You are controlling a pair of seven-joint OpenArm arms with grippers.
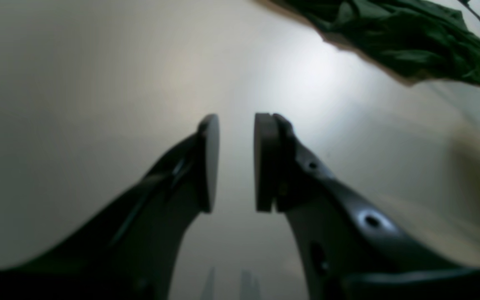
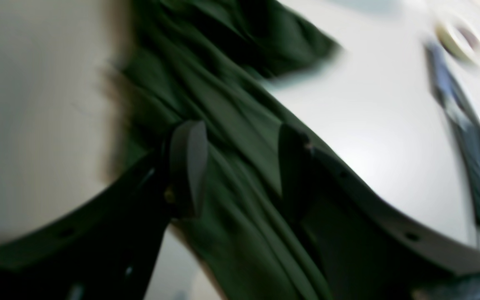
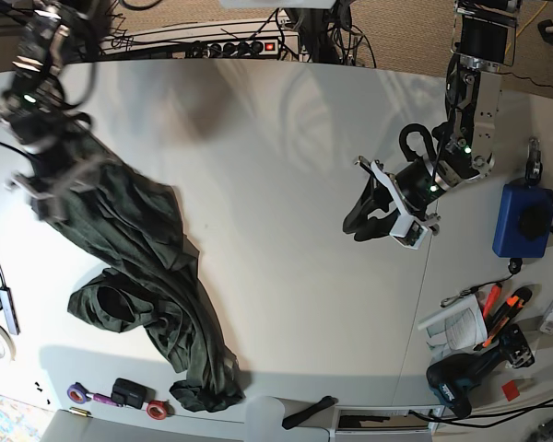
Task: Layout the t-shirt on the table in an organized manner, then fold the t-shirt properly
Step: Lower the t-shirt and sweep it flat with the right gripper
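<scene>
The soft, limp t-shirt [image 3: 143, 285] is lying bunched along the bench's [image 3: 276, 166] left edge, best pinched at a hem, the right hand [image 2: 240, 166] high above it released, the left hand [image 1: 236, 162] idling empty.

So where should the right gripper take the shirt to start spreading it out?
Probably the near end of the t-shirt, the bunched part well below the open right gripper fingers. Come from above and close across the folds. The cloth trails from there down the table in one long crumpled band, so lifting that end should let it hang out. The left gripper is far off, empty.
</scene>
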